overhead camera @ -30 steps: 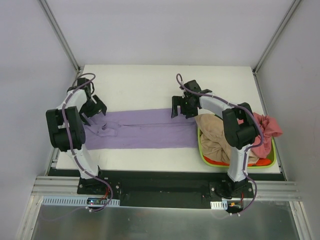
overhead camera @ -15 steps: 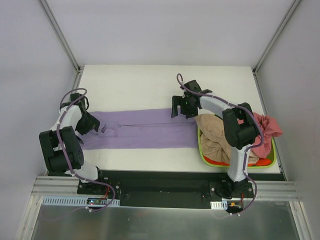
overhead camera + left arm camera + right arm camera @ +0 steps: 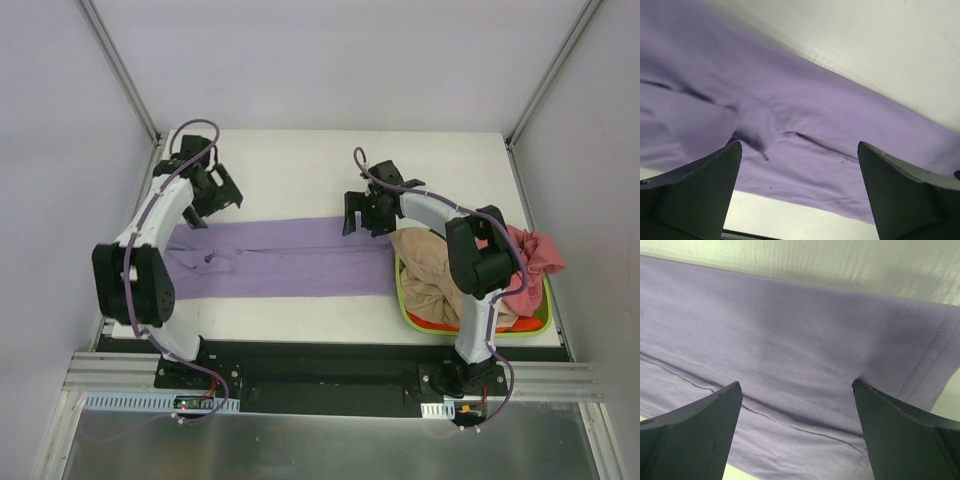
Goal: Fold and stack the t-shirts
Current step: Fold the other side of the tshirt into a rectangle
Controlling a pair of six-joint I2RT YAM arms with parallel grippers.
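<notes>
The lavender t-shirt [image 3: 285, 258] is laid flat across the middle of the table [image 3: 330, 165] as a long narrow band running left to right, its sides apparently turned in lengthwise. A rumpled patch is seen near its left end. On that showing only the first folds are judged done: the band is not yet folded crosswise, and no stack is begun.

The tan t-shirt [image 3: 425, 272] is heaped unfolded in the lime-green basket [image 3: 403, 300] at the near right. The pinkish-red t-shirt [image 3: 532, 250] is draped over the basket's right rim. Both are left to be handled.

The left gripper [image 3: 208, 198] is held above the far left end of the band, its jaws spread wide and empty. The right gripper [image 3: 363, 222] is poised over the far edge near the right end, likewise released, with nothing grasped. The basket is set against the band's right end, so a crosswise fold could be crowded there.
</notes>
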